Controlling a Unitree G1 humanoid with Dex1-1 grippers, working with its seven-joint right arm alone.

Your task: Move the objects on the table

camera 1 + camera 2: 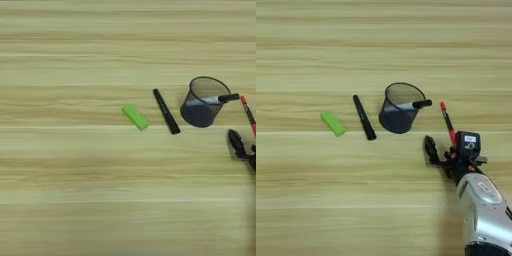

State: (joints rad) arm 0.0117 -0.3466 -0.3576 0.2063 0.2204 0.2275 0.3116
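On the wooden worktop (pixel 75 165) a small green block (pixel 135 117) lies near the middle. A long black marker (pixel 166 111) lies at its 3 o'clock, then a dark mesh pen cup (pixel 202 102) with a black-capped pen (pixel 415 105) sticking out over its rim. At the cup's 4 o'clock lies a red-tipped pen (pixel 447 119). The right gripper (pixel 442 152) sits beside that pen's lower end; it is open, not clenched.

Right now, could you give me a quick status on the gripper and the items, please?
Right gripper low by the red-tipped pen, holding nothing seen. Cup upright, one pen inside. Marker and green block lie apart, left of cup.
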